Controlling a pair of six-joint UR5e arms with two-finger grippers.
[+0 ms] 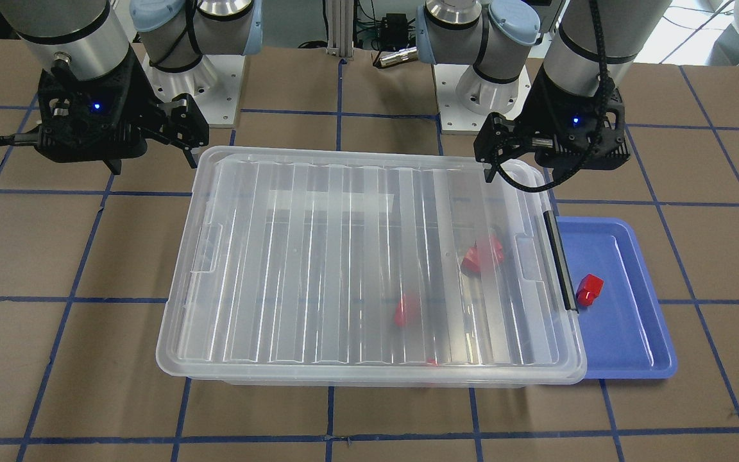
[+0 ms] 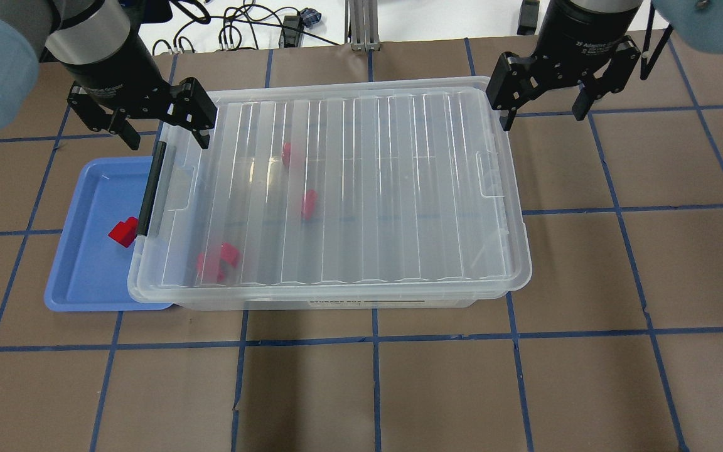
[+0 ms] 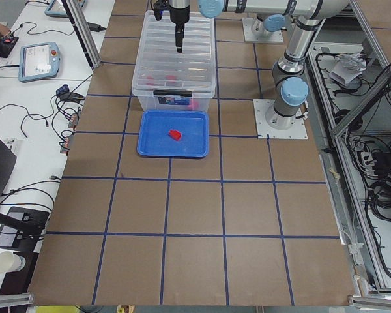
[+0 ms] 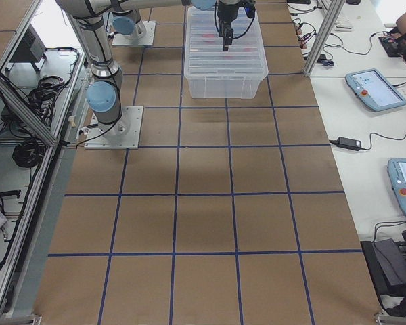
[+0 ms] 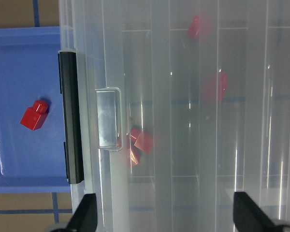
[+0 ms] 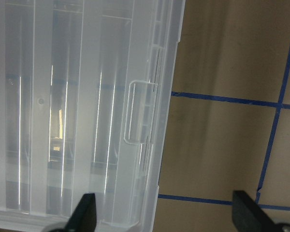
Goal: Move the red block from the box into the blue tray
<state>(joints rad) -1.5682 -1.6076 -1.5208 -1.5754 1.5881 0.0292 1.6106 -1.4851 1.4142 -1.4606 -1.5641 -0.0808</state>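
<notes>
Brown taped table (image 2: 587, 282) under ribbed clear box (image 2: 399, 188)

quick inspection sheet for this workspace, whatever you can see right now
surface: brown table, blue tape grid
job's things: box with lid on; one red block in the blue tray at its latch end; at least three blocks inside the box
clutter: nothing seen
grippers: left gripper and right gripper open, empty, each by a box corner
cables: black cable loops off the left gripper; wires behind the table
surroundings: pendants on side benches
</notes>
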